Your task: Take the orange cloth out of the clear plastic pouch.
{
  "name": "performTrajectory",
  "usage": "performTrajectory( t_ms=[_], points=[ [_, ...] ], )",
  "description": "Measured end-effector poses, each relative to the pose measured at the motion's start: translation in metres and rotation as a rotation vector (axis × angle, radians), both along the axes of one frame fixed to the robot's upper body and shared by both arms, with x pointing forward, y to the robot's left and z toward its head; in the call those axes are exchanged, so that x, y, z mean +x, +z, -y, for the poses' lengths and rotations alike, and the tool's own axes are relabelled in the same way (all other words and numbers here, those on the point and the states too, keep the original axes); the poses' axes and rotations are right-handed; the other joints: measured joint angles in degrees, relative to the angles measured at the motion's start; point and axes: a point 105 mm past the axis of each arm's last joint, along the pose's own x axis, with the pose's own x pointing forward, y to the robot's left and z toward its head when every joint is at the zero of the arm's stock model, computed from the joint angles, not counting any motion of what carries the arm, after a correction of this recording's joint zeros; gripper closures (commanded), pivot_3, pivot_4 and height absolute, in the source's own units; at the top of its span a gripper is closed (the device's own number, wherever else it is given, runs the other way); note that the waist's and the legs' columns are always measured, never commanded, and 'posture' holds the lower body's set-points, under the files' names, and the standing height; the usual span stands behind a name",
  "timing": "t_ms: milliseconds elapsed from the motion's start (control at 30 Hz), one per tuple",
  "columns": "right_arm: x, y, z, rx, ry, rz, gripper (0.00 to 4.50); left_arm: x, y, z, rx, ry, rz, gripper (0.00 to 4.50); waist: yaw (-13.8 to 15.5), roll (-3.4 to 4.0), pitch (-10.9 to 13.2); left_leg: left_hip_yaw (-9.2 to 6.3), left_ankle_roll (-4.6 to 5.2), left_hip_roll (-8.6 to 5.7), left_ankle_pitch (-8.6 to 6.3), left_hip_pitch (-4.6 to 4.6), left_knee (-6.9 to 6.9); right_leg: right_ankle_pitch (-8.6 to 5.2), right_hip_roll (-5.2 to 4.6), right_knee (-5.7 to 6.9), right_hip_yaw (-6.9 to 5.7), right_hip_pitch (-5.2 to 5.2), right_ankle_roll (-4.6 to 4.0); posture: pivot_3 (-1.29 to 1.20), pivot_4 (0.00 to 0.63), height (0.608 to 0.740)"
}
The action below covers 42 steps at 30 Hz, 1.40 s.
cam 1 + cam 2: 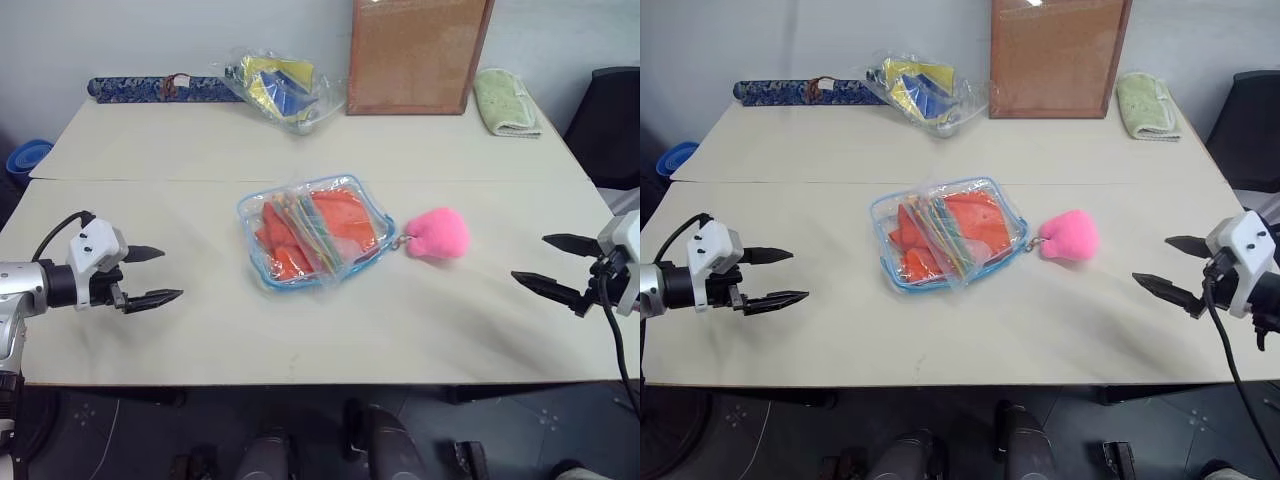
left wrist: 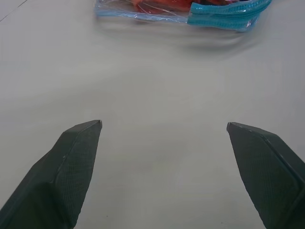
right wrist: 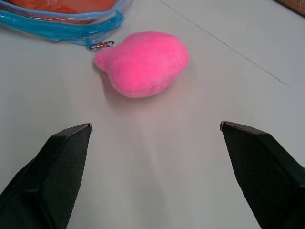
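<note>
The clear plastic pouch (image 1: 313, 232) with blue zipper edging lies flat in the middle of the table, and the orange cloth (image 1: 340, 215) sits inside it under a small bag of coloured sticks. A fluffy pink pom-pom (image 1: 438, 233) hangs off its right end. My left gripper (image 1: 163, 274) hovers open over the table to the pouch's left, pointing toward it. On the right, my right gripper (image 1: 545, 262) is open too, facing the pom-pom (image 3: 143, 63). The pouch's edge (image 2: 224, 14) lies beyond the left fingers. Nothing is held.
A clear bag with yellow and blue contents (image 1: 280, 88), a dark blue roll (image 1: 160, 88), a cork board (image 1: 418, 55) and a pale green folded towel (image 1: 505, 100) stand along the table's far edge. A black chair (image 1: 610, 120) is at the right.
</note>
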Motion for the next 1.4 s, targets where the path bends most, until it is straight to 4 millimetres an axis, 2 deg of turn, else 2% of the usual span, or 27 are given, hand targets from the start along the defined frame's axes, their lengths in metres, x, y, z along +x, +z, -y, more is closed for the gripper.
performTrajectory(
  t_ms=[700,967,1067,1200,1267,1333,1400],
  points=[
    [0.002,0.001,-0.004,-0.003,-0.012,0.023,0.00,-0.001,-0.003,0.006,-0.014,0.002,-0.001,0.04,0.0,0.00,0.0,0.01,-0.01,0.00,0.01,0.00,0.01,0.00,0.00,0.03,0.00,0.00,0.00,0.00,0.150,0.740],
    [0.004,-0.002,-0.013,0.029,-0.039,0.032,0.00,0.016,-0.001,0.005,-0.002,0.146,0.062,0.04,0.1,0.00,0.0,0.01,-0.01,-0.01,0.01,-0.01,0.03,0.00,0.00,0.05,0.01,0.00,0.00,0.00,0.150,0.740],
    [0.000,-0.002,-0.027,0.057,-0.008,0.023,0.00,0.018,0.006,0.024,-0.072,0.150,0.047,0.04,0.2,0.00,0.0,-0.02,-0.01,-0.01,0.01,-0.02,0.05,0.00,0.00,0.07,0.01,0.01,0.01,0.00,0.150,0.740],
    [-0.006,0.006,-0.058,0.091,0.068,0.052,0.00,0.016,0.044,0.087,-0.246,0.053,0.037,0.04,0.9,-0.01,0.0,-0.04,-0.02,-0.04,0.01,-0.04,0.14,0.03,-0.01,0.11,0.06,0.04,0.05,0.00,0.150,0.740],
    [-0.010,0.008,-0.080,0.104,0.128,0.054,0.00,0.022,0.062,0.117,-0.361,0.055,-0.002,0.04,1.4,-0.02,0.0,-0.07,-0.07,-0.08,0.05,0.01,0.16,0.03,0.03,0.15,0.07,0.15,0.05,0.00,0.150,0.740],
    [-0.015,0.010,-0.104,0.118,0.203,0.065,0.00,0.028,0.066,0.137,-0.420,0.088,-0.080,0.04,1.5,-0.03,0.0,-0.04,-0.12,-0.12,0.07,0.00,0.16,0.03,0.09,0.24,0.14,0.20,0.05,0.00,0.150,0.740],
    [-0.018,0.016,-0.120,0.124,0.241,0.086,0.00,0.035,0.059,0.148,-0.428,0.179,-0.185,0.04,1.4,-0.03,0.0,-0.03,-0.15,-0.12,0.09,0.03,0.16,0.03,0.15,0.24,0.15,0.18,0.05,0.00,0.150,0.740]
  ],
)
